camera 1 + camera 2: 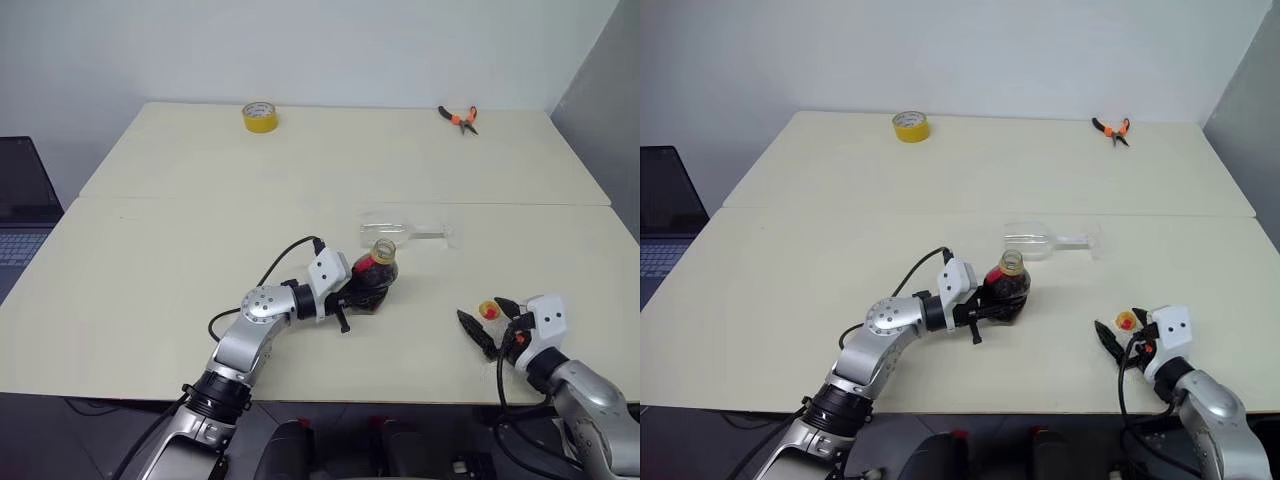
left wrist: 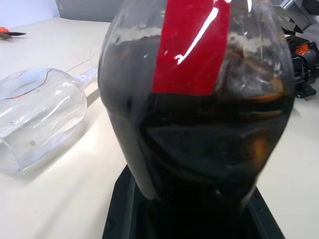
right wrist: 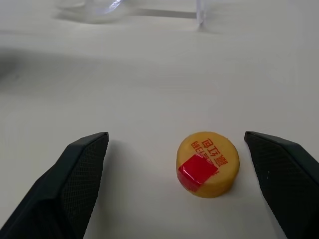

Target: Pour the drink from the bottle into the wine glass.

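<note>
Near the surface [image 1: 150, 250] centre, head view: left gripper [image 1: 362, 290] fingers pinch the bottle [image 1: 377, 272], upright, uncapped, dark drink [image 1: 372, 285] inside. Wine glass [image 1: 395, 232] lies on its side at 1 o'clock from the bottle, just beside it. Right gripper [image 1: 490, 320], at 4 o'clock, has fingers spread around a yellow cap [image 1: 488, 310].

Left wrist view: bottle's red label [image 2: 192, 47] close up; toppled glass beside.

Right wrist view: cap rests on the surface between spread fingers [image 3: 75, 174], touching neither.

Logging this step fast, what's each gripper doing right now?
Left gripper: shut on the bottle.
Right gripper: open, holding nothing, yellow cap lying on the table between its fingers.
</note>
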You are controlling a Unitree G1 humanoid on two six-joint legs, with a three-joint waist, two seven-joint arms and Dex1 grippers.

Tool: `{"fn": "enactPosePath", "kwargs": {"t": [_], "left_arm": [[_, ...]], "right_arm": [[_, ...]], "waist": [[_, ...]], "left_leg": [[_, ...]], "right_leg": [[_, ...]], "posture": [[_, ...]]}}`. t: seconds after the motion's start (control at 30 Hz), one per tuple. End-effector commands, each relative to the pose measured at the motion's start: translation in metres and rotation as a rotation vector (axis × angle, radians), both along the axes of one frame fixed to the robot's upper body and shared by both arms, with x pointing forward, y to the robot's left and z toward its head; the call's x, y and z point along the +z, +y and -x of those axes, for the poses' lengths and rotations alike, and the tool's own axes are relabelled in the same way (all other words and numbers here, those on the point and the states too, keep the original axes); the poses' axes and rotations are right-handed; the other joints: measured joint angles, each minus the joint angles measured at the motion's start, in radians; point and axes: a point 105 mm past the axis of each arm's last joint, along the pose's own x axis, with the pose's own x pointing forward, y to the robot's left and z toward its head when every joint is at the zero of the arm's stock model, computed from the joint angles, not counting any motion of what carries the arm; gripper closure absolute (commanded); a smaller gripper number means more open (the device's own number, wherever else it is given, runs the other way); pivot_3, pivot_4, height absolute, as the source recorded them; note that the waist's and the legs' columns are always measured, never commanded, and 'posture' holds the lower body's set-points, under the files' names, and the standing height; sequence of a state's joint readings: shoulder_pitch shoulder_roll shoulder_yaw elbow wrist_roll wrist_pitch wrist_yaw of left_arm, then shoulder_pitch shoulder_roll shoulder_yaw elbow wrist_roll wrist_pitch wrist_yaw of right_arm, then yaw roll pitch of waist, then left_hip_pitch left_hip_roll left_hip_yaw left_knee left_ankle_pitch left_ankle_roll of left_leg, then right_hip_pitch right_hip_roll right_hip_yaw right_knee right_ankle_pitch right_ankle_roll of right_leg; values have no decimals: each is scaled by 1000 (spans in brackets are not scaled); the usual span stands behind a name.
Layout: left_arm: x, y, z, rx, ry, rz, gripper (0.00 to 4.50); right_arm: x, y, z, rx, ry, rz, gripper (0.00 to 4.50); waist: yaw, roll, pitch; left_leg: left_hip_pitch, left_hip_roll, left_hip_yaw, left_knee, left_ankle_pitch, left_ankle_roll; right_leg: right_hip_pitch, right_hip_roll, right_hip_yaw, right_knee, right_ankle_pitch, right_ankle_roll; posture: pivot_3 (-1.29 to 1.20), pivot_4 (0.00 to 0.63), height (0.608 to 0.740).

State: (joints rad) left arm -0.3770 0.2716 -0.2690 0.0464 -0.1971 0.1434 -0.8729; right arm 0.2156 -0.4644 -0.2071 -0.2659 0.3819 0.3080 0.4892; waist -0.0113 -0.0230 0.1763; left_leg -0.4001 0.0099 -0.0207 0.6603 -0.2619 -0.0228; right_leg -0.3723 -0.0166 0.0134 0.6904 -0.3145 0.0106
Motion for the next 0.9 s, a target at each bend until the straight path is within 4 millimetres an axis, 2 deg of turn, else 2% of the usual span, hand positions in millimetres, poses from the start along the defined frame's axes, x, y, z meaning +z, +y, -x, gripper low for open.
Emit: {"fn": "enactPosePath", "kwargs": {"t": [0.03, 0.27, 0.37, 0.43, 0.57, 0.77, 0.9], "left_arm": [[20, 2, -2, 14, -74, 44, 3869], [26, 20, -12, 127, -79, 82, 3869], [27, 41, -22, 258, -76, 106, 3869], [27, 57, -31, 353, -88, 110, 3870], [32, 93, -56, 576, -112, 164, 3870], [32, 124, -80, 735, -105, 198, 3870], [27, 126, -87, 735, -101, 188, 3870]], "right_arm": [[11, 9, 5, 47, -39, 1, 0], [56, 43, 7, 172, -222, 3, 0], [82, 85, 8, 347, -306, 2, 0], [91, 106, 9, 439, -325, -3, 0], [95, 130, 3, 544, -335, 37, 0], [104, 149, -7, 633, -357, 33, 0], [104, 155, -9, 663, -357, 33, 0]], "waist": [[2, 0, 0], [0, 0, 0], [0, 0, 0], [-6, 0, 0], [0, 0, 0], [10, -1, 1], [12, -1, 1]], "left_leg": [[0, 0, 0, 0, 0, 0], [0, 0, 0, 0, 0, 0], [0, 0, -1, 0, 0, 0], [0, 0, -1, 0, 0, 0], [0, 0, -3, 1, 0, 0], [-2, -2, -2, 2, 0, 0], [-1, -1, -3, 2, 0, 0]], "right_leg": [[0, 0, 0, 0, 0, 0], [0, 0, 0, 1, 0, 0], [0, 0, -1, 1, 0, 0], [-1, 0, 0, 1, 0, 0], [0, 0, -3, 1, 0, 0], [0, -2, -3, -1, 1, 1], [0, -2, -4, -1, 1, 1]], "posture": [[0, 150, 740], [0, 150, 740], [0, 150, 740], [0, 150, 740], [0, 150, 740], [0, 150, 740], [0, 150, 740]]}}
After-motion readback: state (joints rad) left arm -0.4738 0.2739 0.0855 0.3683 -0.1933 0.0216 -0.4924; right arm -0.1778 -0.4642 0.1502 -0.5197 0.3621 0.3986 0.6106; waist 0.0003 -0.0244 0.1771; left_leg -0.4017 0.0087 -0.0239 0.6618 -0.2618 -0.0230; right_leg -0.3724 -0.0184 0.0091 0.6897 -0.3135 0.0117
